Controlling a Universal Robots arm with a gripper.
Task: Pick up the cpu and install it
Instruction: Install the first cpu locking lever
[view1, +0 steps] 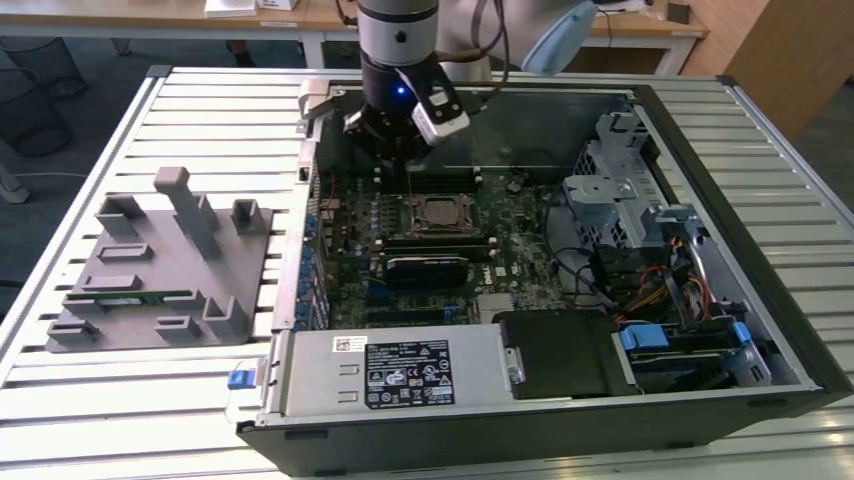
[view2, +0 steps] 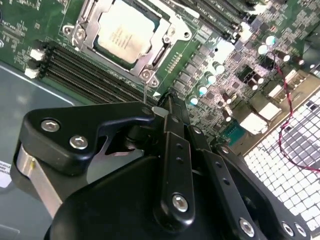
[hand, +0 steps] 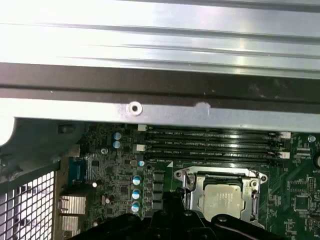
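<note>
The cpu (view1: 434, 213) lies flat in the silver-framed socket on the green motherboard (view1: 521, 255), its silver top showing in both wrist views (view2: 122, 35) (hand: 226, 199). The metal socket frame (view2: 150, 75) surrounds it. My gripper (view1: 396, 158) hangs over the memory slots just behind the socket, inside the open computer case. In the second wrist view its black fingers (view2: 167, 107) meet at their tips, shut with nothing between them, a short way above the board and clear of the cpu.
A grey fixture block (view1: 154, 265) with a green memory stick (view1: 140, 297) stands on the slatted table at the exterior view's left. The case wall (hand: 160, 112) is close behind the gripper. Drive cage (view1: 617, 195), cables and power supply (view1: 387, 370) line the case.
</note>
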